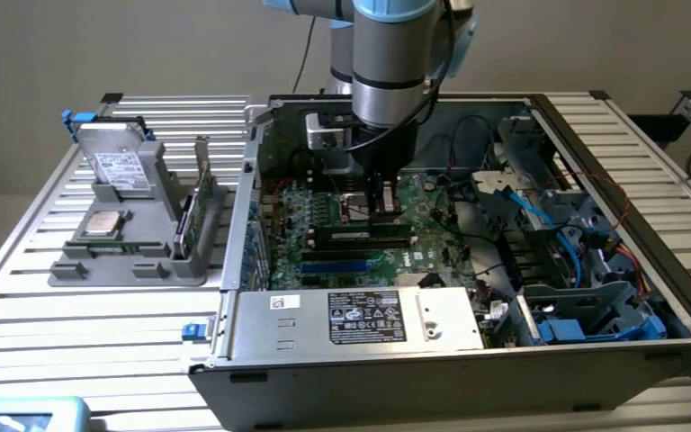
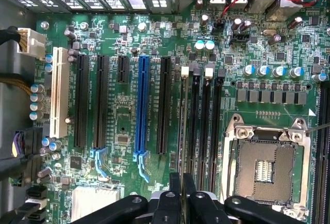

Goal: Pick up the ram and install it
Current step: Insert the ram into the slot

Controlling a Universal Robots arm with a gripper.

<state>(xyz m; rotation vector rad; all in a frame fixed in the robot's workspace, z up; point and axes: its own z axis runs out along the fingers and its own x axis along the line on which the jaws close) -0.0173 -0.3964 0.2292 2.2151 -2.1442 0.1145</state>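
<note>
My gripper (image 1: 380, 212) reaches down into the open computer case (image 1: 669, 297), over the green motherboard (image 2: 124, 115). In the wrist view the two black fingers (image 2: 174, 203) stand close together, shut on the ram (image 2: 181, 131). The ram shows edge-on as a thin green strip running away from the fingers, along the memory slot with the white latch (image 2: 184, 71). In the exterior view the ram (image 1: 358, 236) is a long dark stick lying level just below the fingers, right at the memory slots. Whether it is seated in the slot I cannot tell.
More black memory slots (image 2: 206, 126) and the open CPU socket (image 2: 265, 167) lie beside the ram. A blue expansion slot (image 2: 142, 105) and black ones sit on the other side. The power supply (image 1: 358, 315), blue cables (image 1: 525, 207) and a grey parts holder (image 1: 141, 216) outside the case surround the spot.
</note>
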